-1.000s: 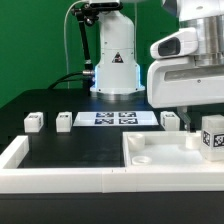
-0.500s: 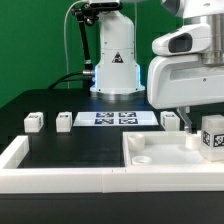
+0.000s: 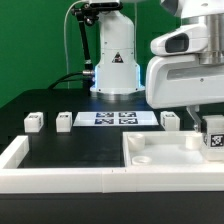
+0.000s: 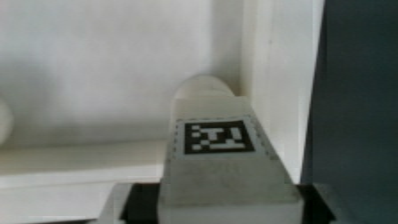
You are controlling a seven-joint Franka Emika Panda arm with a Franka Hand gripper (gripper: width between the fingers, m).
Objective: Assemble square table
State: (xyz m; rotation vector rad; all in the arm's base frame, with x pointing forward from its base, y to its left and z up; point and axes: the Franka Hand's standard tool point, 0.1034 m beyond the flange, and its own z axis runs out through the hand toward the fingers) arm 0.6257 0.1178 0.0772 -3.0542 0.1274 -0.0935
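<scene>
The square table's white slab [image 3: 160, 150] lies at the exterior view's right front, inside the white rail. My gripper [image 3: 212, 126] is shut on one white tagged leg [image 3: 214, 140] and holds it upright over the slab's right end. In the wrist view the leg [image 4: 217, 140] fills the middle, tag facing the camera, with the dark fingers [image 4: 146, 203] pressed on both its sides and the slab [image 4: 89, 110] behind it. Three more legs stand on the black table: at the left [image 3: 34, 121], left of middle [image 3: 65, 120] and near my arm [image 3: 170, 120].
The marker board [image 3: 115, 118] lies flat at the back middle, in front of the robot's white base [image 3: 115, 70]. A long white rail [image 3: 60, 175] borders the black surface at the front and left.
My gripper has just closed on the leg. The slab and the three loose legs have not moved.
</scene>
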